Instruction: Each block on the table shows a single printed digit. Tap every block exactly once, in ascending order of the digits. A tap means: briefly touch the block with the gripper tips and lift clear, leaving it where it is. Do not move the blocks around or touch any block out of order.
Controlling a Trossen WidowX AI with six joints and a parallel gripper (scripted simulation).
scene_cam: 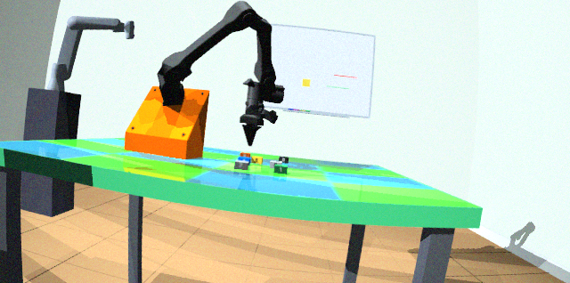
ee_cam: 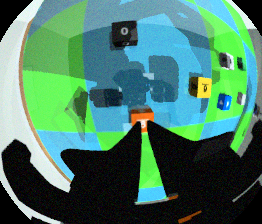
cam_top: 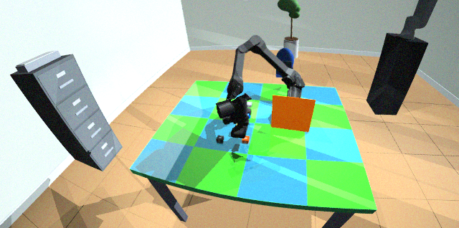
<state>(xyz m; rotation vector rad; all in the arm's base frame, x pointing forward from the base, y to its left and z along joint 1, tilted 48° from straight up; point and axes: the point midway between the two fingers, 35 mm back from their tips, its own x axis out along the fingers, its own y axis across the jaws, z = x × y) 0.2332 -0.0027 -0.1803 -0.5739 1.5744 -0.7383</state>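
My gripper point(scene_cam: 249, 144) point(ee_cam: 143, 124) points down just above the orange block point(cam_top: 245, 139) point(scene_cam: 245, 155) point(ee_cam: 142, 116), clear of it. Its tips are nearly together, with a thin gap and nothing held. The orange block's digit is partly covered. A black block point(cam_top: 219, 139) point(scene_cam: 283, 159) point(ee_cam: 124, 34) shows 0. A yellow block point(scene_cam: 256, 160) point(ee_cam: 201, 87), a blue block point(scene_cam: 243, 159) point(ee_cam: 224, 102), a white block point(scene_cam: 275, 164) point(ee_cam: 226, 61), a dark green block point(scene_cam: 280, 169) point(ee_cam: 240, 63) and a grey block point(scene_cam: 241, 165) point(ee_cam: 241, 98) have digits too small to read surely.
The orange arm base point(cam_top: 293, 114) point(scene_cam: 156, 141) stands on the green and blue checkered table point(cam_top: 272, 181) point(scene_cam: 401, 194), beside the blocks. The arm hides several blocks in the top view. A cabinet point(cam_top: 77, 113) and a second arm on a black pedestal point(cam_top: 396, 77) stand off the table.
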